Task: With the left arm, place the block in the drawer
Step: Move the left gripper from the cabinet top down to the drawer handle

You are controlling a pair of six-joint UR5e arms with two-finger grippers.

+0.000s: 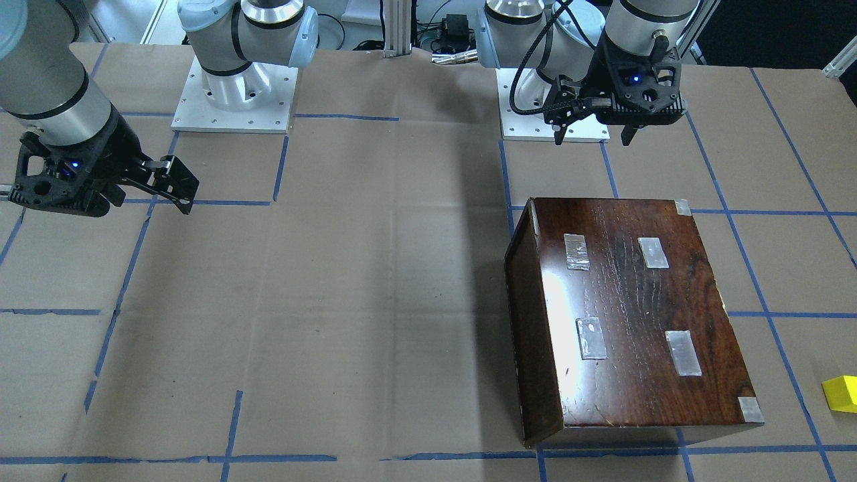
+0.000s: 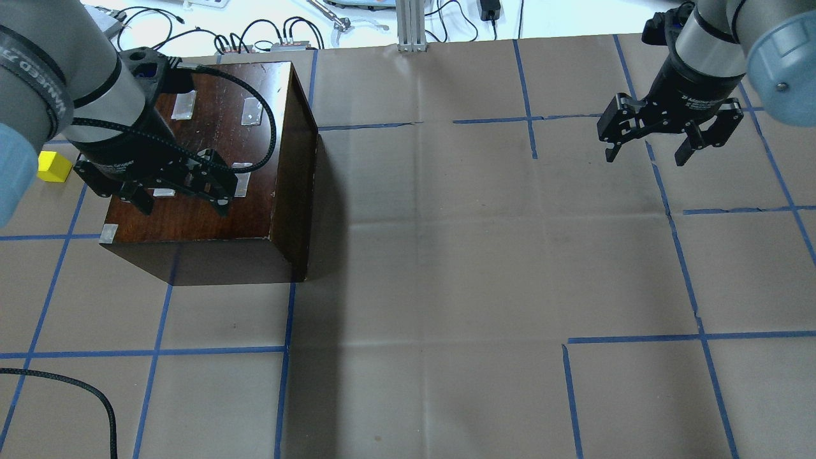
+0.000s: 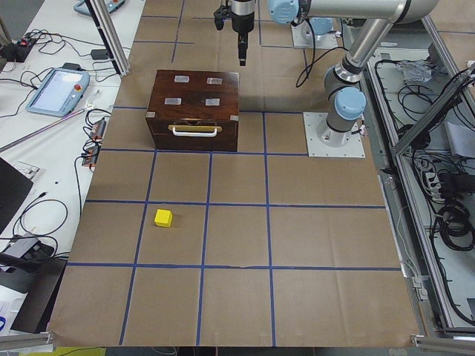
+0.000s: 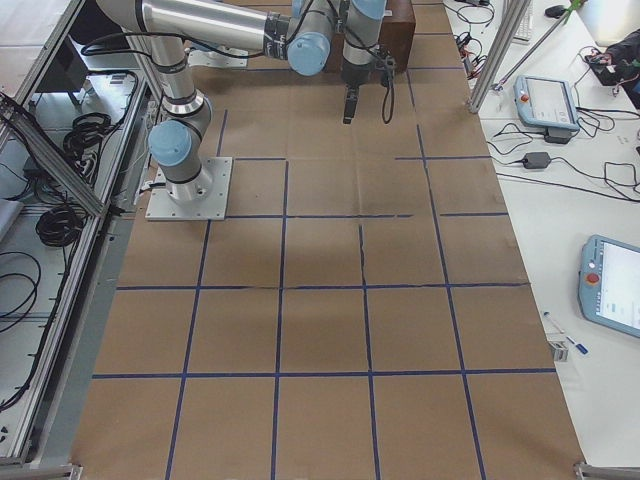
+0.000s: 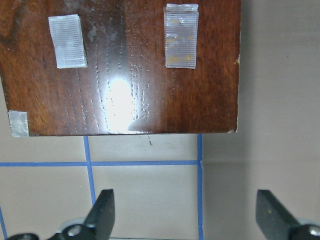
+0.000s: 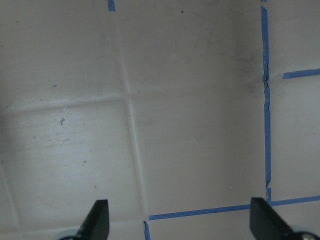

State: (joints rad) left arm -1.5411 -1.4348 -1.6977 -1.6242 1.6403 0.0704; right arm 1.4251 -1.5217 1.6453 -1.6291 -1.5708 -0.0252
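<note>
1. Left gripper (image 2: pixel 183 207): held in the air over the robot-side edge of the cabinet (image 1: pixel 636 321), touching nothing. Fingers (image 5: pixel 102 210) are spread wide apart with nothing between them; only table and blue tape lines are seen in the gap in the wrist view
2. A black braided cable (image 2: pixel 273 127) is looped from the left wrist across the cabinet top in the overhead view
3. Block (image 3: pixel 163 218): lying on the table (image 1: pixel 375 301) at the robot's left end, out in front of the cabinet's drawer side, well apart from both the cabinet and the left gripper. It is not gripped and not in the drawer
4. Drawer (image 3: pixel 194 137): its front is seen only in the left side view, pushed in flush with the cabinet face, with a pale handle (image 3: pixel 194 130) across it. No tray interior is exposed
5. Cabinet top: glossy dark wood, with four silvery tape patches (image 1: pixel 576 252) and taped corners. Nothing is resting on it
6. Right gripper (image 2: pixel 646 156): held above the table on the robot's right side, well apart from the cabinet and the block. Fingers (image 6: pixel 97 217) are apart and empty, with only brown paper and tape lines under them
7. Table: covered in brown paper marked with a blue tape grid
</note>
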